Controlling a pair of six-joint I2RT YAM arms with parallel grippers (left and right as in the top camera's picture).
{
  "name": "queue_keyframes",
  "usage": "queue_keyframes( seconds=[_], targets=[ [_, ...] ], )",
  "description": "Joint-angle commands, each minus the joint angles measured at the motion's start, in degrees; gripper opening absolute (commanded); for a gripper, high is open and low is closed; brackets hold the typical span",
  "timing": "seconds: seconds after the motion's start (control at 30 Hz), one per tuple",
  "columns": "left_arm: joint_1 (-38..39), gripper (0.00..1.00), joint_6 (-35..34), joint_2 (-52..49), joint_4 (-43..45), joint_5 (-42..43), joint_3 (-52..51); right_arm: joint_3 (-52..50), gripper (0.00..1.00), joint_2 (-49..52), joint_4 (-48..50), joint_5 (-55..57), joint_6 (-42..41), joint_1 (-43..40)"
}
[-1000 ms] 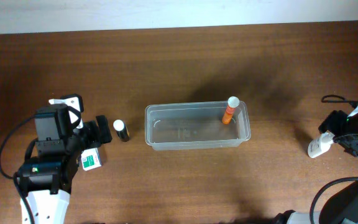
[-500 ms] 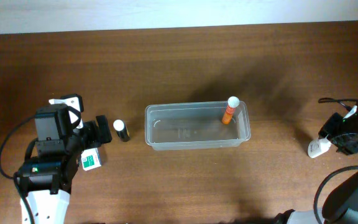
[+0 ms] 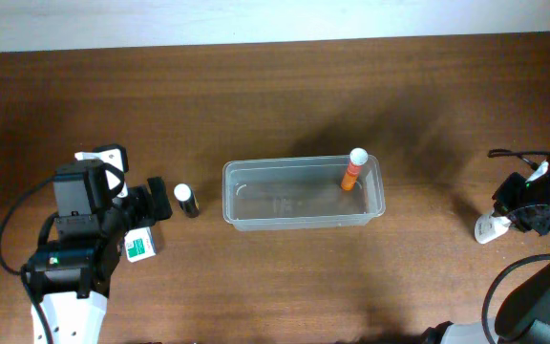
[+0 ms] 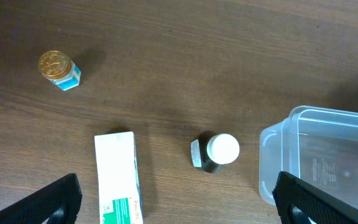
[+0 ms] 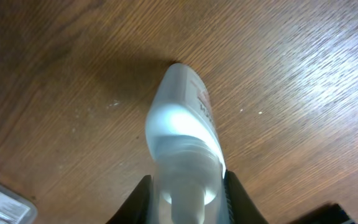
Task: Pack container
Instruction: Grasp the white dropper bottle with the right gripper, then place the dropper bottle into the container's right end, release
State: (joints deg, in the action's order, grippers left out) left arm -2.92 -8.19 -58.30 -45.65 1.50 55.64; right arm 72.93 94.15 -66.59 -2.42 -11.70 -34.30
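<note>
Your container sits mid-table with an orange bottle at its right end. Well apart to the right, your right gripper pinches a white bottle, likely for packing, and the path looks unobstructed. Your left gripper hangs wide open and empty above a dark bottle and a green box.

On my right wrist feed the white bottle sits blurred against the lens. Its near end runs off the bottom edge, and it hides all but slivers of the fingers of the right gripper, so I can't tell whether they clamp it. On the left wrist feed the container is cut off at the right and bottom edges, and the green-and-white box at the bottom, its print too small to read.
</note>
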Motion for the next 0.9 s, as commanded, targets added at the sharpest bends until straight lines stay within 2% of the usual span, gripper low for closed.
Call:
queue_keyframes(
  seconds=[0.0, 0.17, 0.33, 0.6, 0.87],
  targets=[
    [0.1, 0.99, 0.3, -0.1, 0.2, -0.4, 1.3, 0.8, 0.1, 0.1, -0.3, -2.8, 1.6, -0.2],
    [0.1, 0.99, 0.3, -0.1, 0.2, -0.4, 1.3, 3.9, 0.09, -0.6, -3.8, -4.3, 3.2, 0.7],
    [0.1, 1.0, 0.3, -0.1, 0.2, -0.4, 1.3, 8.8, 0.09, -3.8, -9.0, -7.6, 8.0, 6.0],
    [0.1, 0.99, 0.3, -0.1, 0.2, -0.4, 1.3, 18.5, 0.08, -10.1, -21.2, -7.7, 9.6, 21.2],
    [0.1, 0.99, 0.3, -0.1, 0.2, -0.4, 1.3, 20.7, 0.09, -11.1, -23.2, -7.7, 6.6, 38.5]
  ],
)
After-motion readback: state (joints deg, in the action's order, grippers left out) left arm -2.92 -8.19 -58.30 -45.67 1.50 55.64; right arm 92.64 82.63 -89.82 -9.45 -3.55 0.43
